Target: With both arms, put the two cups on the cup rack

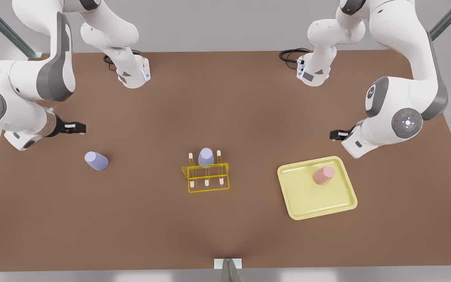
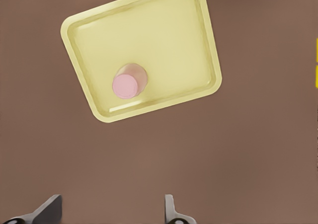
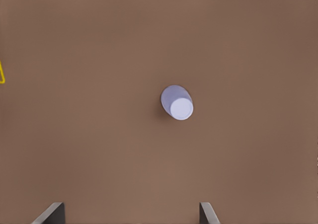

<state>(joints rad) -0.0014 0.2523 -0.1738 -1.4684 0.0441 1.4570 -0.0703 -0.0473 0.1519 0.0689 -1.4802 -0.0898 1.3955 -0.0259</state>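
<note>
Three cups counted: two lavender, one pink; one rack, one tray; no readable writing. Near the bench's left edge in the front view, right gripper (image 1: 77,128) spread wide, empty, above and apart from the loose lavender cup (image 1: 96,161) on bare bench (image 1: 225,235). Mid-bench, yellow cup rack (image 1: 206,178), six pegs, second lavender cup (image 1: 206,157) on a back peg. Toward the right edge, pink cup (image 1: 323,175) inside the pale-yellow tray (image 1: 311,207); left gripper (image 1: 337,134) wide, empty, just beyond the tray.

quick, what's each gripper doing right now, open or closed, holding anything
Left gripper: open, holding nothing, above the small pink cup in the pale-yellow tray.
Right gripper: open, holding nothing, above the lavender cup on the brown table.
</note>
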